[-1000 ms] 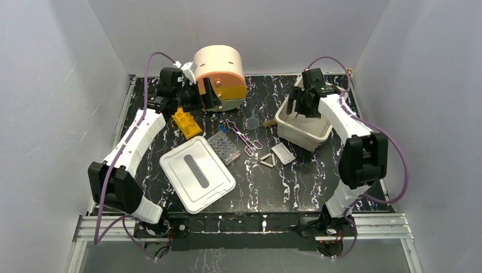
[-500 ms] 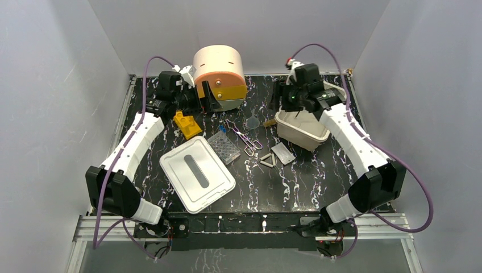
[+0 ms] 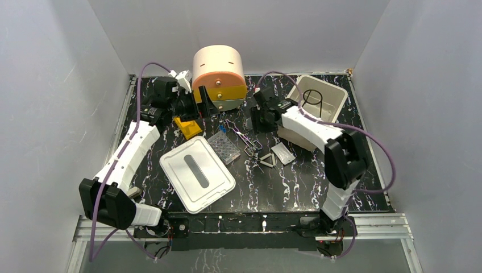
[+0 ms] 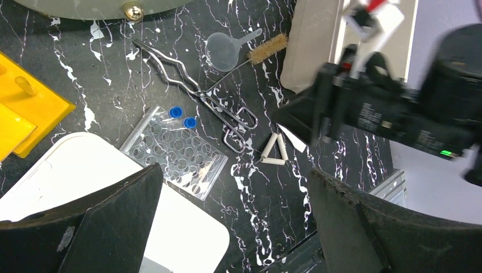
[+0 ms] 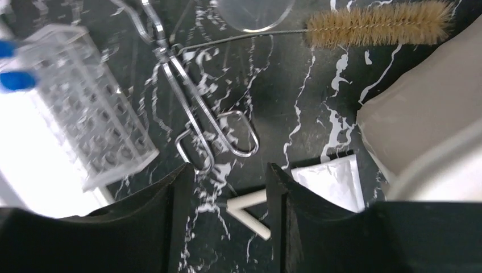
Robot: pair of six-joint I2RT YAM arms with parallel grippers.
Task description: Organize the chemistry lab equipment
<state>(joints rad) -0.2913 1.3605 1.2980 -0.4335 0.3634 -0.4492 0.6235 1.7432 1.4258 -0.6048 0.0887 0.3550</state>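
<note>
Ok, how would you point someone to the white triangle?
Start at the white bin on the table's far right. By its near-left corner lies a flat clear packet, and the white triangle sits directly left of that. It is the only open frame of white rods. Its neighbours are clear plastic or shiny metal tongs.

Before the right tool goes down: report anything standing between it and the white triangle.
Nothing visible does. The right tool hangs partly open behind the white triangle with clear air between; the metal tongs lie to one side, not touching it.
</note>
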